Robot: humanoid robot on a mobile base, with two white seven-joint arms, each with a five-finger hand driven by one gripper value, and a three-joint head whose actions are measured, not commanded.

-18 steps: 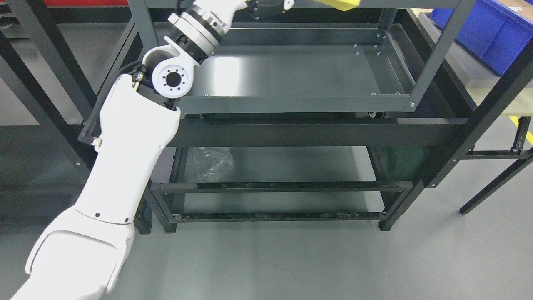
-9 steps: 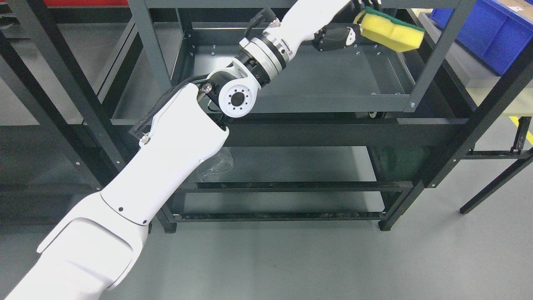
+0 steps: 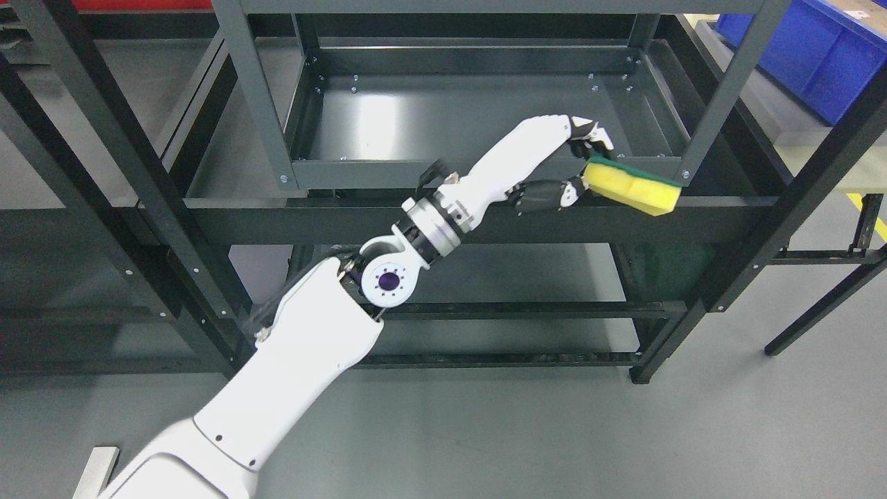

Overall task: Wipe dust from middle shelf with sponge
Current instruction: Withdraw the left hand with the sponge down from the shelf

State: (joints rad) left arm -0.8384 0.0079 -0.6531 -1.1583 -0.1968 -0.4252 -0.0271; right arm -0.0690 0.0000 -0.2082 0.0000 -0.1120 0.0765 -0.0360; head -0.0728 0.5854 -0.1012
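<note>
Gripped at one end between the thumb and curled fingers (image 3: 547, 197) of the glossy white left hand (image 3: 565, 166): a soft rectangular sponge (image 3: 632, 190), porous yellow foam topped with a thin green scouring layer. Held level over the front right rim of the dark, smooth metal shelf (image 3: 457, 118), just beside the grey corner post (image 3: 724, 86). Parked at far right, hard blue plastic bins (image 3: 821, 52), contents unseen.
</note>
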